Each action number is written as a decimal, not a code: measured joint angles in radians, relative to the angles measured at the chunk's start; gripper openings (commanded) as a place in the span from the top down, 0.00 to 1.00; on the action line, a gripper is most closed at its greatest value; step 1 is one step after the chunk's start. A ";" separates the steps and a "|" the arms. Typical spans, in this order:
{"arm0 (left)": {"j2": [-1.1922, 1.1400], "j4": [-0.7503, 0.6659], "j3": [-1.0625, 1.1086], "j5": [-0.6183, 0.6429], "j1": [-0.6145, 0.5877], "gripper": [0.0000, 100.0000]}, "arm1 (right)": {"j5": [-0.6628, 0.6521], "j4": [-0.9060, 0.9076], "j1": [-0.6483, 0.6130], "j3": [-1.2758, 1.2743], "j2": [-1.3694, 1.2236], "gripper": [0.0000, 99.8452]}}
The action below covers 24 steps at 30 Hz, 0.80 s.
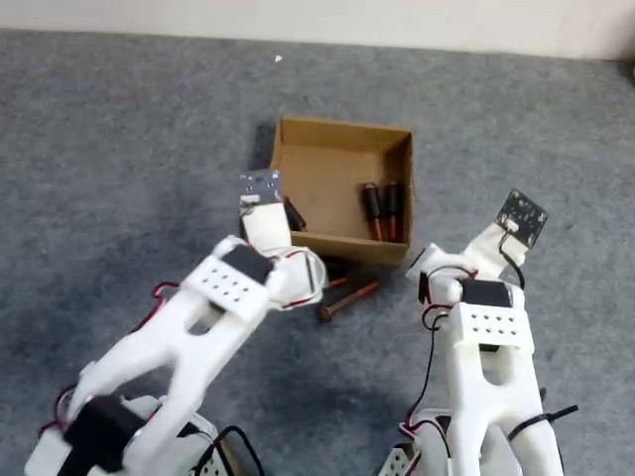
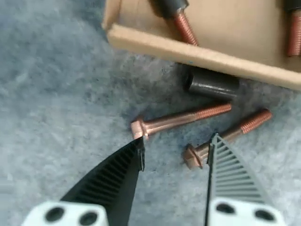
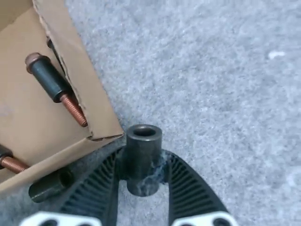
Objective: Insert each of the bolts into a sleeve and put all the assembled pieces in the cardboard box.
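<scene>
Right fingers point(image 3: 94, 188) clamp an upright sleeve point(image 3: 143, 155) by the cardboard box point(image 3: 56, 155) corner; left fingers point(image 2: 117, 174) gape over two bolts point(image 2: 181, 120) point(image 2: 235, 132).

You have a grey, felt-like carpet point(image 1: 119, 149) spread under the whole work area, evenly lit. Along the far edge runs a pale strip point(image 1: 397, 20), wall or floor, you cannot tell. A small white speck point(image 1: 278, 59) lies near it.

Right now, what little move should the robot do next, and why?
Probably the left pincer should lower and close on the nearer bolt. The pincer is open, and that bolt's head lies between its tips. The right pincer holds a sleeve upright, hole up, so it looks ready to take a bolt.
</scene>
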State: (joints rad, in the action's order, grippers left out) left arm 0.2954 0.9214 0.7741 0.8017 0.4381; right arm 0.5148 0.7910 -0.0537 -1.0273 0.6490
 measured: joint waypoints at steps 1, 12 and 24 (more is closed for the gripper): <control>-0.025 0.000 -0.011 0.026 0.009 0.77 | 0.000 0.000 0.000 0.000 0.000 1.00; -0.233 -0.075 -0.041 0.086 0.040 0.77 | 0.000 0.000 0.002 0.000 0.000 1.00; -0.259 0.020 -0.121 0.015 -0.318 0.77 | 0.000 0.000 0.002 0.000 0.000 1.00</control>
State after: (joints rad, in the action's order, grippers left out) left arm 0.0361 0.9413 0.6529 0.8170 0.1204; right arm 0.5148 0.7910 -0.0522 -1.0273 0.6490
